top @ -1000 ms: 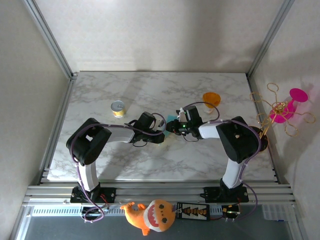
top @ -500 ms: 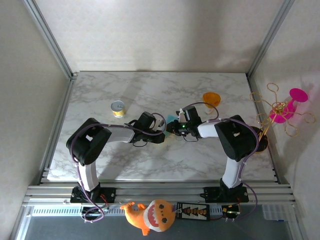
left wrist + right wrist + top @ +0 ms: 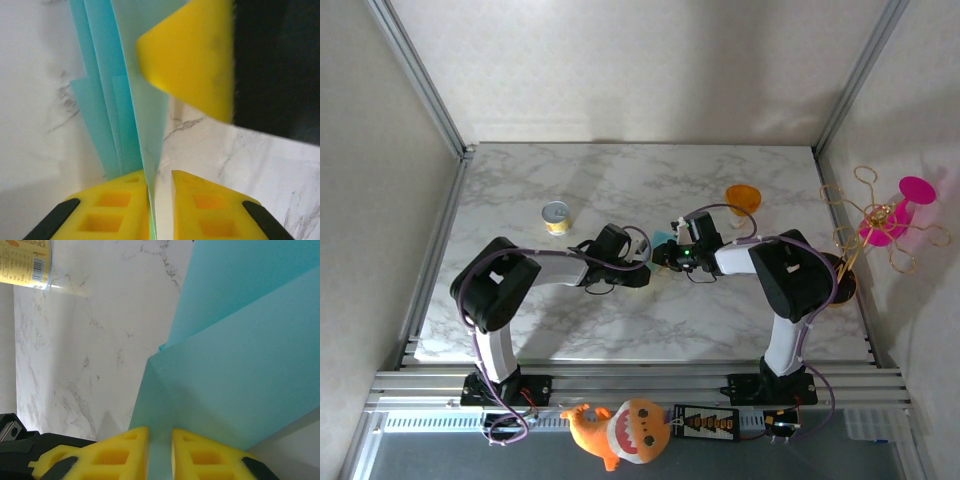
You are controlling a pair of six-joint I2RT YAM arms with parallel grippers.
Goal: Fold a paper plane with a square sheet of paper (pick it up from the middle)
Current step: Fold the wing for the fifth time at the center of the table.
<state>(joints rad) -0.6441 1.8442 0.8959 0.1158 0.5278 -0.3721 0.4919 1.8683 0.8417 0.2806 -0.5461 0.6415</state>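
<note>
Teal paper sheet [image 3: 107, 75]: folded in layers, middle of tabletop [image 3: 620, 180], between both grippers.
Left gripper [image 3: 160, 175]: jaws slightly parted around sheet edge.
Right gripper [image 3: 160, 432]: clamped on sheet.
Risk: layers may spring apart under a one-sided hold.

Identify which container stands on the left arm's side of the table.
The yellow can with the silver top; the orange cup stands over on the right half.

Both my arms bend inward, elbows out, wrists nearly meeting. My left gripper [image 3: 159, 176] has its jaws slightly parted; my right gripper [image 3: 160, 434] pinches the paper [image 3: 240, 365] between close-set fingers.
</note>
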